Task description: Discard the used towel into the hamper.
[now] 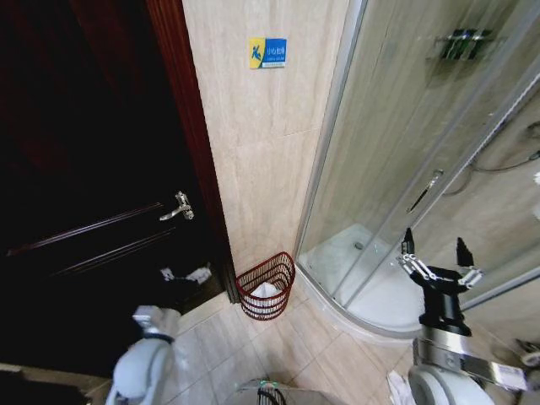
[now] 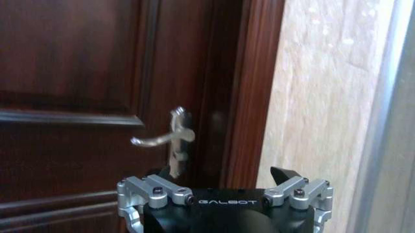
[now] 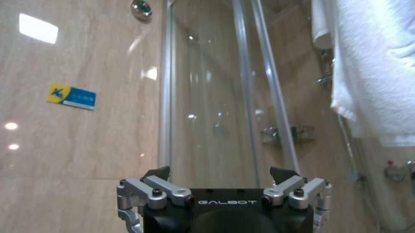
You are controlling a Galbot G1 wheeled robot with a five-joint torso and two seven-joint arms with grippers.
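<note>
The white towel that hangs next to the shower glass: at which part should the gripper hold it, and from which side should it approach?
Probably the lower edge of the towel, approached from the side facing the right gripper, whose fingers are open. There the cloth hangs free, so the fingers could close over it; how it is hung above is out of view.

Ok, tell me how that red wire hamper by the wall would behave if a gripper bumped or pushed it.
The hamper looks light: open wirework with a little white cloth inside, so a push would probably slide it across the smooth floor tiles. It narrows toward its base, so a knock near the rim might tip it. The wire frame likely stays stiff rather than flexing.
</note>
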